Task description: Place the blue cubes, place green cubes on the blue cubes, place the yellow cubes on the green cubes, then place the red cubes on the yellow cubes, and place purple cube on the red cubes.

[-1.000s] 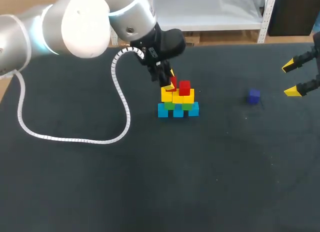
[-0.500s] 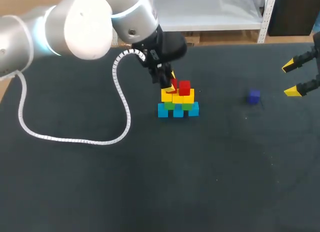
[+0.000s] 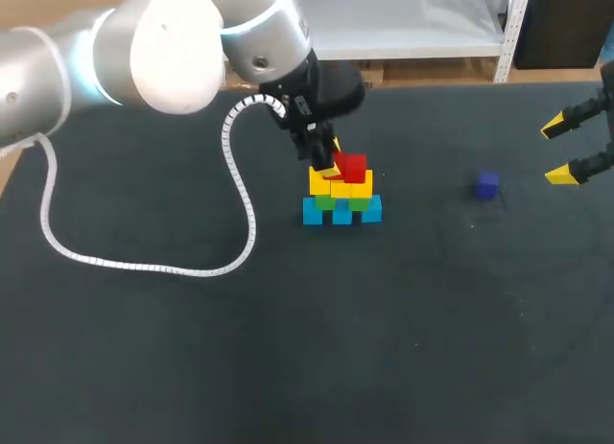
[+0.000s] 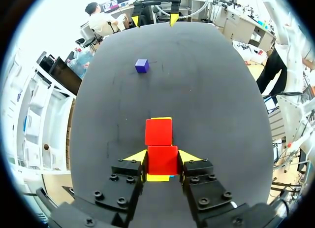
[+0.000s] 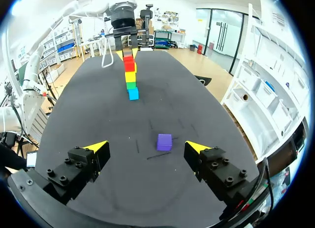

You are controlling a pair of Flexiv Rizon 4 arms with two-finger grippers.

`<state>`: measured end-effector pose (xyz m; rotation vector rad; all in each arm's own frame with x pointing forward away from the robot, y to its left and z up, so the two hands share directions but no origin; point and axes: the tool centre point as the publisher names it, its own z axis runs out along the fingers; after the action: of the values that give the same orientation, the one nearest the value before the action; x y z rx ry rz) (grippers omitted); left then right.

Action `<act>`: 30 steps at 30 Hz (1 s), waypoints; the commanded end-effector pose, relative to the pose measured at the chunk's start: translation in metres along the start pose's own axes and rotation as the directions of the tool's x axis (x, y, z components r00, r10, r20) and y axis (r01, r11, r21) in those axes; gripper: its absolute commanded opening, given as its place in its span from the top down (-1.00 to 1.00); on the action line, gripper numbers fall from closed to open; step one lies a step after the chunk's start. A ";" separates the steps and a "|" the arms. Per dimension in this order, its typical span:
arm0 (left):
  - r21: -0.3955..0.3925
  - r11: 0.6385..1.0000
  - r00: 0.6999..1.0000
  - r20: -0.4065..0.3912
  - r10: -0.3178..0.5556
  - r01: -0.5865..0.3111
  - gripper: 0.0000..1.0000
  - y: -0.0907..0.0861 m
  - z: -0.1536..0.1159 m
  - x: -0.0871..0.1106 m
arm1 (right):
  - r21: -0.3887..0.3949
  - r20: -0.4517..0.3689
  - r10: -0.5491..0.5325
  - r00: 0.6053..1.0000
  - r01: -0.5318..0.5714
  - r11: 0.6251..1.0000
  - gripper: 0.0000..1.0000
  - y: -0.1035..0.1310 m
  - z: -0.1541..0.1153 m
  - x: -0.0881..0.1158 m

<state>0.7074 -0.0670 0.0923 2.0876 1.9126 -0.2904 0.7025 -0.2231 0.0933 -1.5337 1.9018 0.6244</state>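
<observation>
A small tower stands mid-table: blue cubes [image 3: 342,213] at the base, green cubes [image 3: 326,201] on them, yellow cubes [image 3: 351,187] above, and one red cube [image 3: 356,167] on top at the right. My left gripper [image 3: 330,164] is shut on a second red cube [image 4: 162,160], held just over the yellow layer beside the placed red cube [image 4: 158,132]. The purple cube [image 3: 487,184] lies alone to the right. Near the right edge my right gripper [image 3: 566,152] hangs open and empty, with the purple cube [image 5: 164,142] on the table just ahead of it.
A white coiled cable [image 3: 144,265] from my left arm loops across the left part of the black table [image 3: 384,348]. In the right wrist view the tower [image 5: 131,78] stands far ahead with my left gripper [image 5: 127,51] over it.
My left gripper has shifted slightly right with the red cube, bringing it up against the placed red cube. The right arm has kept still.
</observation>
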 end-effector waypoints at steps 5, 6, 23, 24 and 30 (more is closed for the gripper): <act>0.005 1.000 1.000 -0.006 -0.006 0.006 1.00 0.003 0.001 0.000 | 0.000 0.002 -0.001 1.000 0.001 1.000 -1.00 0.000 0.000 0.000; 0.005 1.000 1.000 -0.006 -0.007 0.007 1.00 0.003 0.001 0.000 | 0.000 0.002 -0.001 1.000 0.001 1.000 -1.00 0.000 0.000 0.000; 0.013 1.000 1.000 -0.006 -0.017 0.017 0.39 0.003 0.003 0.001 | 0.000 0.002 -0.001 1.000 0.001 1.000 -1.00 0.000 0.000 0.000; 0.013 1.000 1.000 -0.006 -0.017 0.017 0.36 0.003 0.003 0.001 | 0.000 0.002 -0.001 1.000 0.001 1.000 -1.00 0.000 0.000 0.000; 0.013 1.000 1.000 -0.004 -0.019 0.020 0.23 0.004 0.003 0.002 | 0.000 0.002 -0.001 1.000 0.001 1.000 -1.00 0.000 0.000 0.000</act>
<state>0.7091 -0.0656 0.0892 2.0770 1.9357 -0.3014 0.7025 -0.2231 0.0933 -1.5337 1.9018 0.6244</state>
